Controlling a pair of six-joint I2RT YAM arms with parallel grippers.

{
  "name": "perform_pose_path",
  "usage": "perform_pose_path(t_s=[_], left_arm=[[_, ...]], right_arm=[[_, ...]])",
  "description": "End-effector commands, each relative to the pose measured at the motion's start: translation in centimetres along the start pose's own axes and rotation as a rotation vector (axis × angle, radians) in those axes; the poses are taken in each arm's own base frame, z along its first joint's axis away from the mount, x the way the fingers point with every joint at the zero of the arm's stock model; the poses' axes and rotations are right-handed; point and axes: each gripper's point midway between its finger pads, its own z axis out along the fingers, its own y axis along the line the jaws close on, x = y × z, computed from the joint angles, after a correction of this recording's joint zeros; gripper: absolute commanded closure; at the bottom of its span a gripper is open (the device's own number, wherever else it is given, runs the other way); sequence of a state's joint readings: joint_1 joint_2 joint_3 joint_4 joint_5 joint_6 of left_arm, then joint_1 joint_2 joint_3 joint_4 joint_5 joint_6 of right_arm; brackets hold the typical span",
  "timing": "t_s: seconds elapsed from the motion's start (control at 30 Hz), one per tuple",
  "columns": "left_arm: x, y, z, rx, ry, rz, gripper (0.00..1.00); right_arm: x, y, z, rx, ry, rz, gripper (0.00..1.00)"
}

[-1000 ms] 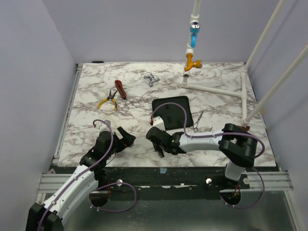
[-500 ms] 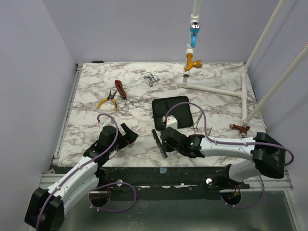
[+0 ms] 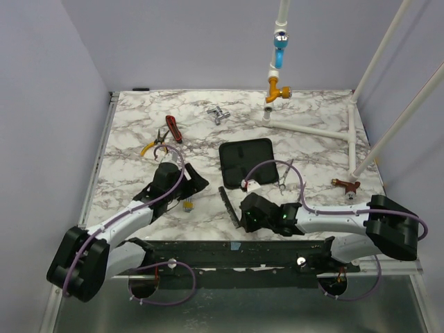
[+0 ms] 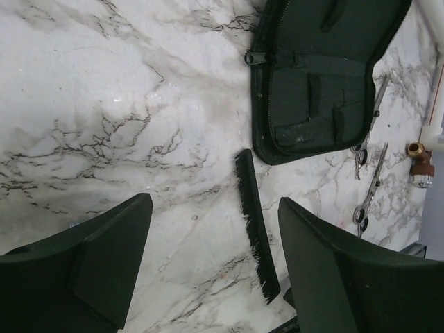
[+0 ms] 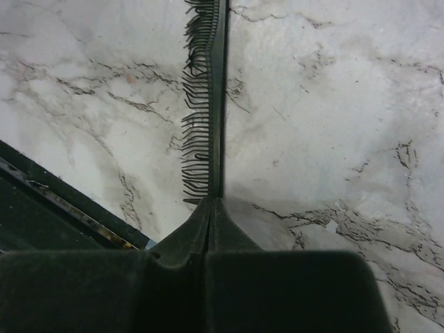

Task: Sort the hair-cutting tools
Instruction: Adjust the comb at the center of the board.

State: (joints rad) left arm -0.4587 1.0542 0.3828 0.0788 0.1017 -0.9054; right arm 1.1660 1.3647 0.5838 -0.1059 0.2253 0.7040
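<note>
Right claw [image 5: 211, 205] tight on slim black fine-toothed comb [image 5: 219, 104].

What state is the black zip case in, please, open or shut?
Open: the black case lies spread flat, its inner pockets and zip edge exposed in the left wrist view.

comb [image 5: 219, 104] near end hidden in right tool [image 5: 210, 202], far end cut off by top edge
</note>
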Motion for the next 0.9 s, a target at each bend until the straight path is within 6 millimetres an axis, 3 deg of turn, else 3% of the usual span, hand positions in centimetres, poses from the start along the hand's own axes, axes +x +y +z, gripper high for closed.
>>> perform_pose_path(t_s=[0.0,0.13,0.33,0.63,0.77,0.87], left_arm=[[-1.0,-1.9,1.4,0.051,0.005,0.010,0.27],[-0.9,-2.2,2.8,0.049,0.038,0.003,0.31],[-0.5,-2.6,4.5,0.058,0.084,-0.003,0.34],[0.9,-2.7,6.5,0.053,0.158,0.011,0.38],[1.2,-2.6,7.1,0.047,0.176,0.009,0.39],[0.9,-2.5,7.0,0.041,0.158,0.010,0.39]], right_arm=[[-1.4,2.2,-1.0,-0.112,-0.064,0.006,0.99],[-1.0,2.1,-0.7,-0.119,-0.049,-0.022,0.99],[1.7,0.7,0.7,-0.076,0.037,-0.041,0.99],[3.6,-0.8,1.3,-0.030,0.082,-0.038,0.99],[3.7,-1.1,1.4,-0.017,0.082,-0.039,0.99],[2.6,-0.5,0.7,-0.045,0.041,-0.032,0.99]])
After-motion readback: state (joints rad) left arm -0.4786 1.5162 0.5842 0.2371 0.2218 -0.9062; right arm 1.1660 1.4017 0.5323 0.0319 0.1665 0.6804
